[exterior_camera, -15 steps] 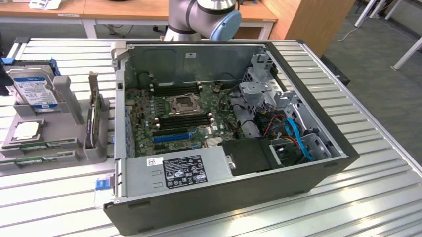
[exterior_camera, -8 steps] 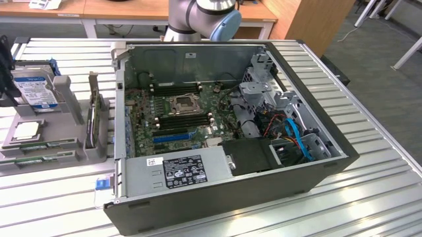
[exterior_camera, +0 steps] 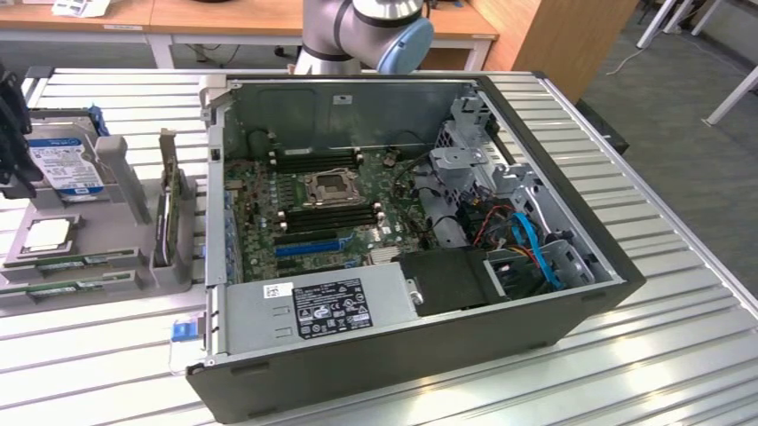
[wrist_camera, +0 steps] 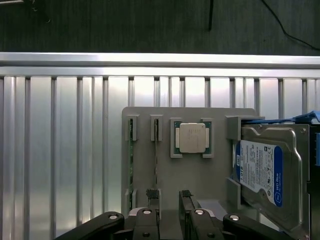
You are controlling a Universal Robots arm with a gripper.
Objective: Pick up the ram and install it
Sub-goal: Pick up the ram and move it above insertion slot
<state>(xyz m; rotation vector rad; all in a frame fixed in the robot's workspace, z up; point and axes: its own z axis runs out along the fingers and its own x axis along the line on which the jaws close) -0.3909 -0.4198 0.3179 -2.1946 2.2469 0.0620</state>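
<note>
Two ram sticks stand on edge in slots of a grey holder tray: one ram stick nearer the tray's edge and a second ram stick beside the CPU. In the exterior view the two ram sticks lie at the tray's near end, left of the open computer case. My gripper hovers over the tray, open, with nothing between its fingers. One fingertip sits over the end of the second stick. The black memory slots flank the CPU socket on the motherboard.
On the tray a silver CPU lies next to a hard drive with a blue-white label. The open case holds a power supply, drive cages and cables. Everything rests on a slatted metal table.
</note>
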